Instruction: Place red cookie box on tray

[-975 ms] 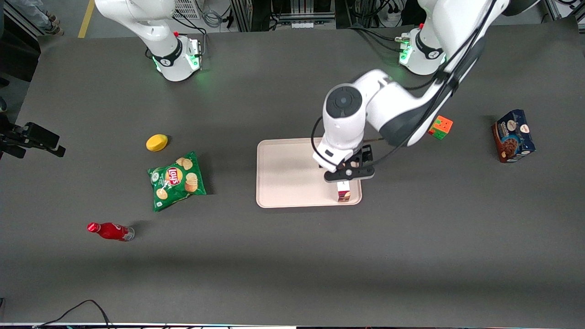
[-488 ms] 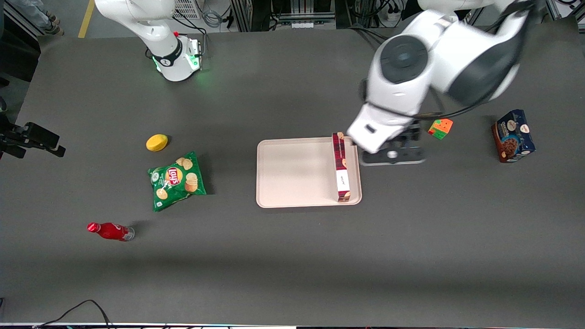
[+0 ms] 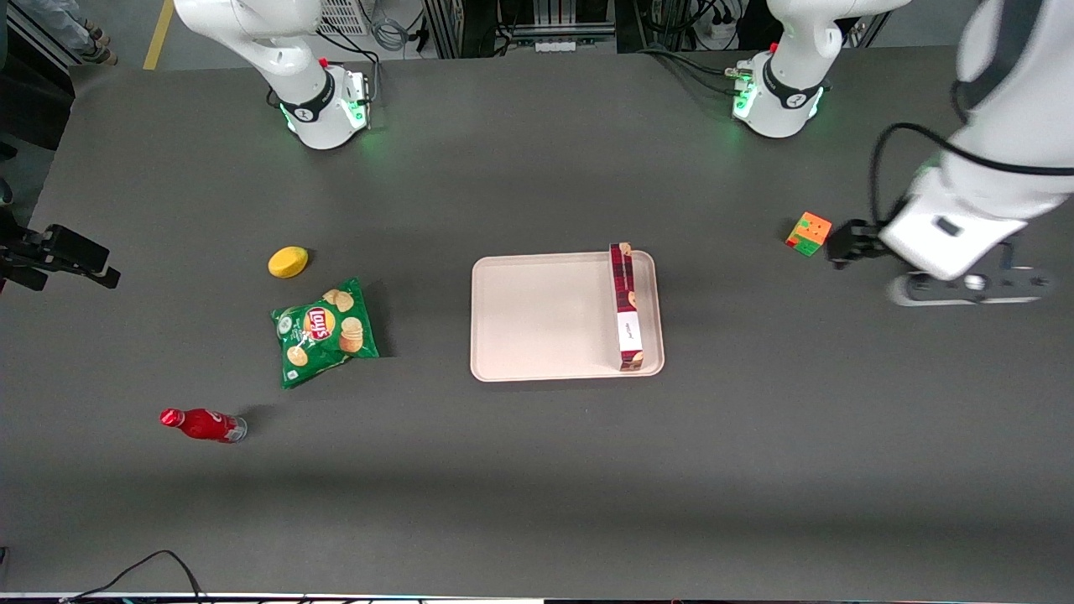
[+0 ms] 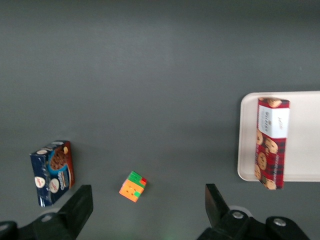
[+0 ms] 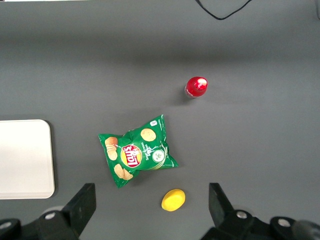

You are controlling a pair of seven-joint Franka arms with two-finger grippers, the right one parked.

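While hovering with fingers spread and empty, gripper (image 4: 145,212) high over dark grey table (image 3: 537,470); red cookie box (image 3: 626,306) on tray (image 3: 537,315) well apart toward the parked arm's end.

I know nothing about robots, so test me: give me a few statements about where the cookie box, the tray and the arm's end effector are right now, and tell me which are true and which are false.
1. The red cookie box lies on the tray. True.
2. The end effector grips the red cookie box. False: it is open, holds nothing, and is up over the table at the working arm's end, away from the tray.
3. The colour cube sits on the tray. False: it rests on the table off the tray, near the end effector.
4. The chip bag lies on the table between the lemon and the red bottle. True.
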